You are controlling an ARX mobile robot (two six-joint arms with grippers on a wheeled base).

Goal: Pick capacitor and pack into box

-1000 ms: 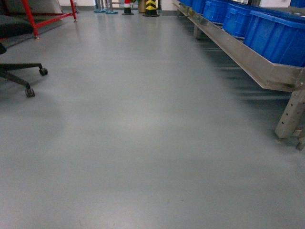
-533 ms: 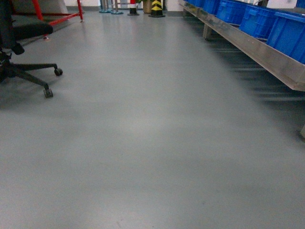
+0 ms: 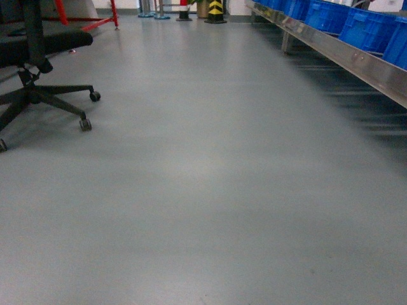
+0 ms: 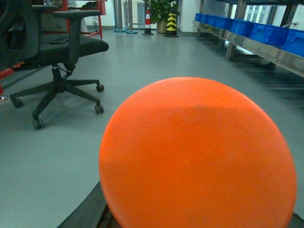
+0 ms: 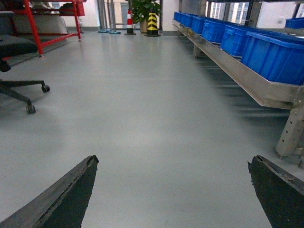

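The right pincer is spread wide over bare grey floor, gripping nothing. An orange disc fills the left wrist view, held in the left pincer. Blue crates line a metal rack right of the black office chair. The disc is the capacitor; no box shows.

Head view: no arm or gripper in sight. Right gripper: two dark fingertips at lower corners of its wrist view, spread wide apart, nothing between, pointing forward above floor. Left gripper: hidden behind orange disc filling its wrist view; jaws gripping disc.
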